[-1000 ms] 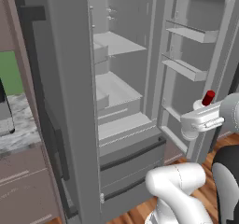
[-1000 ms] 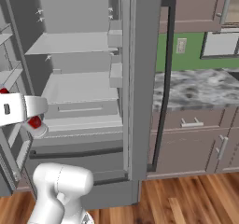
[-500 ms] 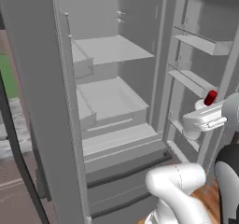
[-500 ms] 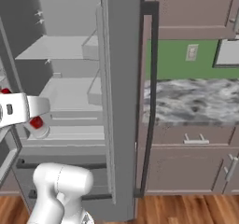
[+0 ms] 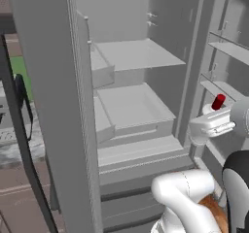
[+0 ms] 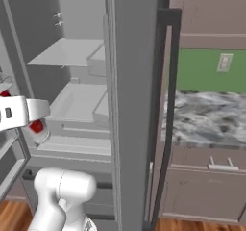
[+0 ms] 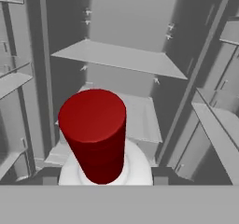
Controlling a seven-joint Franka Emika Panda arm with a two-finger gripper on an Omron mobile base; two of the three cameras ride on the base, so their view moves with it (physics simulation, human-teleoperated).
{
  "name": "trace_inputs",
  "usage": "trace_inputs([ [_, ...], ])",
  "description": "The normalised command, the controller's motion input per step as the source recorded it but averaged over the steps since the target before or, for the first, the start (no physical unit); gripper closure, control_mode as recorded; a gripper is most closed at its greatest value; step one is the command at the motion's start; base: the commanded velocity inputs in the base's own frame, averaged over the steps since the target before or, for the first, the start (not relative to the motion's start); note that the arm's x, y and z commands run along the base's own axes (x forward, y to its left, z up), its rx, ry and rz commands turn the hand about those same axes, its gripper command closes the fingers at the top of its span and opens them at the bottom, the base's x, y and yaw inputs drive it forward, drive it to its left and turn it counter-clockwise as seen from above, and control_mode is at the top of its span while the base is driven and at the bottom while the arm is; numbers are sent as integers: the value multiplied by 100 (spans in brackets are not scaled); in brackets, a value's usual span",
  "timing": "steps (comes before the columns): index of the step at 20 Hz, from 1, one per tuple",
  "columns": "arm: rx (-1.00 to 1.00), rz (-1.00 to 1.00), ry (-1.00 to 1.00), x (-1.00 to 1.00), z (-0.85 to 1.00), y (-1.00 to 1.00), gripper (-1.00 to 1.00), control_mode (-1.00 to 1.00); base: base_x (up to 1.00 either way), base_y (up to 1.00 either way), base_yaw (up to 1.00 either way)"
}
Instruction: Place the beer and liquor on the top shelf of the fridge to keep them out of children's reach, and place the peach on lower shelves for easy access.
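1. Gripper (image 7: 101, 181) clamped on liquor (image 7: 95, 134), held upright in front of the open fridge (image 5: 58, 106).
2. Red cap toward camera in hand view; red mark on the white body in right base view; no legible text.
3. Beyond: lower shelves (image 5: 133, 106), boxy fronts.
4. Farthest: top shelf (image 7: 116, 57), thin, bare.

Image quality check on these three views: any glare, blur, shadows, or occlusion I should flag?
Left base view: flat rendered light, no glare, soft edges; the liquor shows its red cap above the gripper. Right base view: the fridge wall blocks much of the interior, and the counter texture looks smeared. Hand view: the cap looms large and hides part of the lower shelves; the top shelf is evenly lit with faint shading beneath.
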Motion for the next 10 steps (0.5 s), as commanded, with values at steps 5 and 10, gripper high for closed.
trace_inputs([
  [5, 0, 0, 0, 0, 0, 0, 100, 100, 55, 0, 20],
  [10, 0, 0, 0, 0, 0, 0, 100, 100, 66, 4, 14],
])
